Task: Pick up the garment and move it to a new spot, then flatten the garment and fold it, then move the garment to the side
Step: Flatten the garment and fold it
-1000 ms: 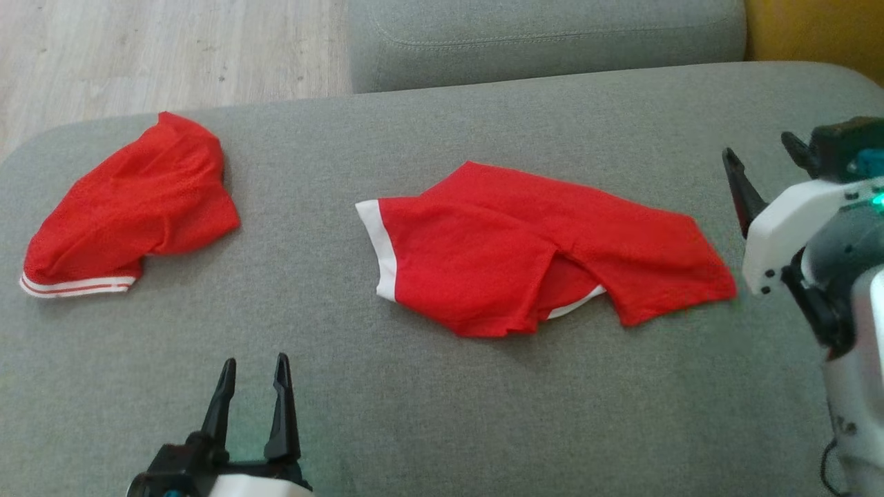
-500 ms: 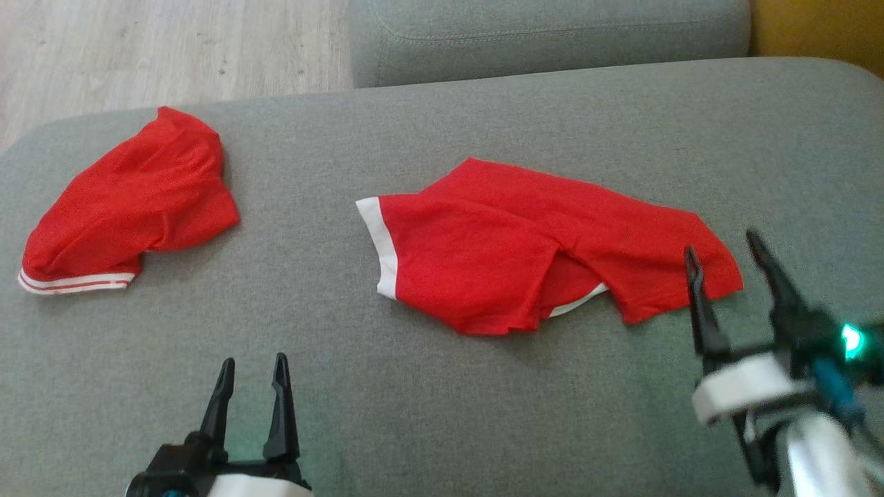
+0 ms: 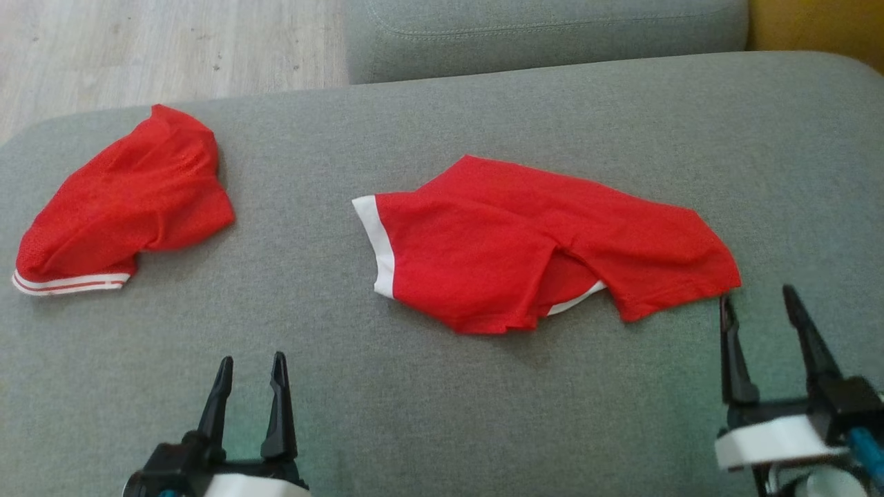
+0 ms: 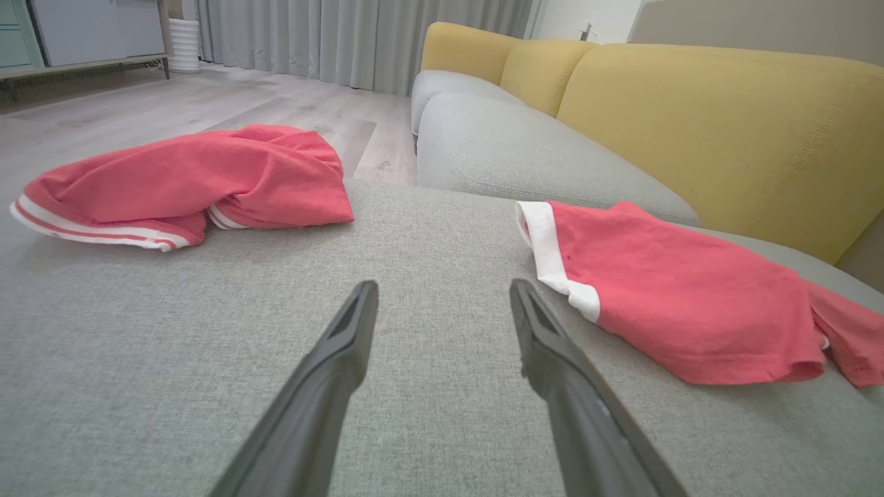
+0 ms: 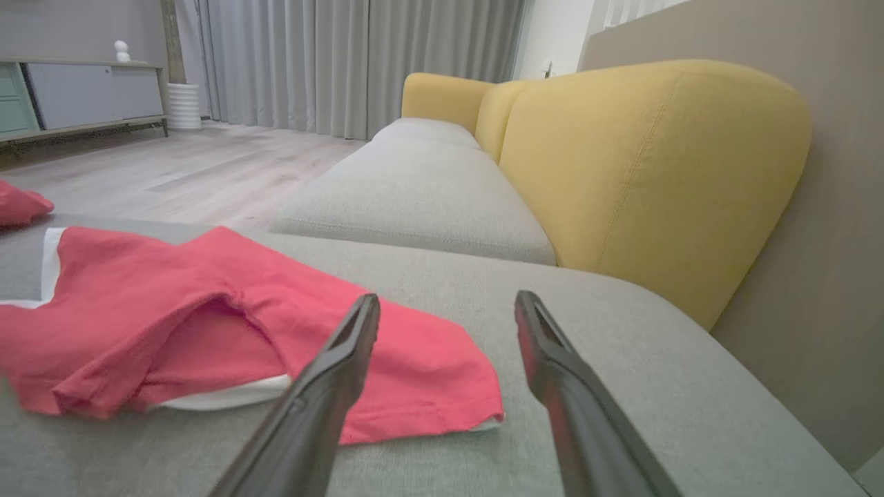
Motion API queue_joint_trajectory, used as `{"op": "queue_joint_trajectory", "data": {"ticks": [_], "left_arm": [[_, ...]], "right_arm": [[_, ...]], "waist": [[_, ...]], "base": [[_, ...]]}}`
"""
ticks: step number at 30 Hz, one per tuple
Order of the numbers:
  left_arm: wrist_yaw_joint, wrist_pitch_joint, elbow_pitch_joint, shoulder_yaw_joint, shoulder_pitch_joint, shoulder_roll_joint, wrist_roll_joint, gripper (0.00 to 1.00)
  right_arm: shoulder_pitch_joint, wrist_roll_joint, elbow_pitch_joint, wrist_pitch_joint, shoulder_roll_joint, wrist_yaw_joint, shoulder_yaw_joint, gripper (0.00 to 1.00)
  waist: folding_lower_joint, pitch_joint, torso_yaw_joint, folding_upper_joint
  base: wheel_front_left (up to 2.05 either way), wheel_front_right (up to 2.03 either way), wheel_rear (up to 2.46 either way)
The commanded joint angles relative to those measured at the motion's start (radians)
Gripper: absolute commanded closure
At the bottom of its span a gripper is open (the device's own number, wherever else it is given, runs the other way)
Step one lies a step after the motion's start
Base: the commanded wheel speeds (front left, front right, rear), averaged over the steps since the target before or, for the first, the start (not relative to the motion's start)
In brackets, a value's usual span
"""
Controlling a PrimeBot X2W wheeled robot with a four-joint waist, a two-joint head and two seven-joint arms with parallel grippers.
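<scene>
Nearest, at the grey cushion's front edge, the left gripper and right gripper both stand spread wide, grasping nothing. The right one's tips are just short of the garment, which lies rumpled on the cushion's middle. Picking it up looks like the step in hand: pinch its right corner and white-banded left edge low against the cushion, catch every layer, then lift evenly. Farther off, on the cushion's left end, lies another red garment; leave it be
</scene>
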Motion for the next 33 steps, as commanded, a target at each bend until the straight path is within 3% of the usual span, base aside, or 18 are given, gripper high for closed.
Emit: {"op": "queue_joint_trajectory", "data": {"ticks": [1, 14, 21, 33], "left_arm": [[-0.003, -0.01, -0.028, 0.034, -0.043, -0.001, 0.01, 0.0], [-0.03, -0.01, 0.019, 0.012, -0.094, -0.001, -0.007, 0.0], [-0.069, 0.014, 0.175, -0.123, -0.251, -0.001, -0.19, 0.0], [-0.077, 0.17, 0.384, -0.249, -0.463, 0.017, -0.464, 0.0]], "right_arm": [[-0.01, 0.002, -0.028, -0.011, -0.006, 0.008, 0.025, 0.0], [-0.018, 0.012, -0.014, -0.011, -0.006, 0.008, 0.053, 0.0], [-0.042, 0.007, -0.014, -0.011, -0.006, 0.008, 0.084, 0.0], [-0.066, 0.026, -0.023, -0.011, -0.006, 0.008, 0.116, 0.0]], "waist": [[0.0, -0.001, 0.0, 0.0], [0.0, 0.014, -0.006, 0.0], [0.0, 0.035, -0.034, 0.0], [0.0, 0.072, -0.107, 0.0]], "base": [[0.0, 0.0, 0.0], [0.0, 0.0, 0.0], [0.0, 0.0, 0.0], [0.0, 0.0, 0.0]]}}
